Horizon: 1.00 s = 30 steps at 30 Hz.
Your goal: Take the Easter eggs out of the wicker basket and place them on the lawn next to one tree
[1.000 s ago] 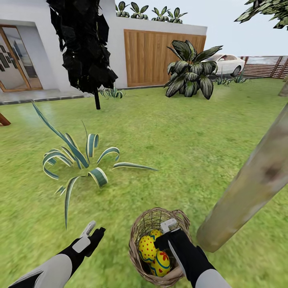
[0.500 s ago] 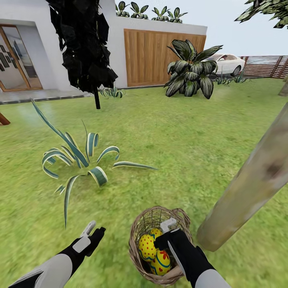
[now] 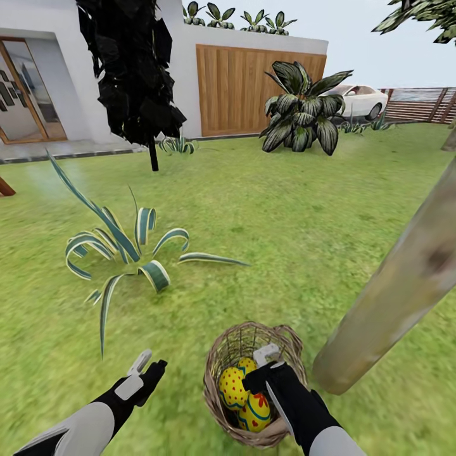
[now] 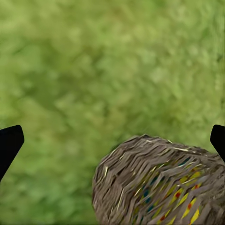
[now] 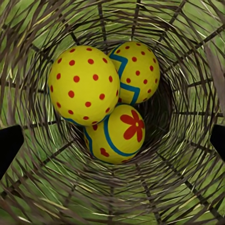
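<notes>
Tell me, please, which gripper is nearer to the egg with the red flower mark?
The right gripper: it hangs over the wicker basket, just above the flower-marked egg. The left gripper hovers over the lawn beside the basket.

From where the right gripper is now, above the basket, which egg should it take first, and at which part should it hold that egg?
Probably the red-dotted egg: in the wicker basket it lies highest, partly over the flower-marked egg. Come straight down through the open rim with the right gripper and close on its rounded middle, where it is widest. The basket wall stands close around it, so a side approach looks blocked.
</notes>
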### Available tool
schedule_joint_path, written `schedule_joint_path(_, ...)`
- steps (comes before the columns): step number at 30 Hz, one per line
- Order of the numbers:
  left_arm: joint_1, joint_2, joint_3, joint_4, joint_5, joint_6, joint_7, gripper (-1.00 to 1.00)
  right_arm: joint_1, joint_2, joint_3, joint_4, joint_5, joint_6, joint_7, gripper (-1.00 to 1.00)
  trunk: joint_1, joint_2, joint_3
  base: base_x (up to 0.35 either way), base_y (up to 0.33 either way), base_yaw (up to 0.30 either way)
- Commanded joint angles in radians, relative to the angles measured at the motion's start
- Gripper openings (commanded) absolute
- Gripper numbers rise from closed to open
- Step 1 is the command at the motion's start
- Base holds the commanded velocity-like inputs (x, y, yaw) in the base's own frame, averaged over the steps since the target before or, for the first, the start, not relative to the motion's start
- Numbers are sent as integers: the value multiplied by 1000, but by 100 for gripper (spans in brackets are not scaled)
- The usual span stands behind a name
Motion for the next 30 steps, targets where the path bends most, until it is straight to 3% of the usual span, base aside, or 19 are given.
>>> schedule_joint_path(1, 0, -1, -1, -3, 7, 6, 5, 100, 0, 0, 0, -2, 11, 5, 7, 100, 4, -8, -4, 0, 0, 0)
schedule_joint_path(9, 0, 0, -1, -3, 7, 6, 5, 100, -1, 3, 4, -17, 11, 5, 24, 100, 34, -64, -29, 0, 0, 0)
schedule_joint_path(13, 0, 1, -1, -3, 7, 6, 5, 100, -51, 6, 5, -4, 12, 10, 28, 100, 50, -92, -42, 0, 0, 0)
schedule_joint_path(20, 0, -1, -3, -3, 7, 6, 5, 100, -244, 13, 5, 265, 12, 10, -37, 100, 77, -141, -64, 0, 0, 0)
schedule_joint_path(30, 0, -4, -3, -3, 7, 6, 5, 100, -295, 13, 5, 330, 12, 9, -80, 100, 115, -211, -95, 0, 0, 0)
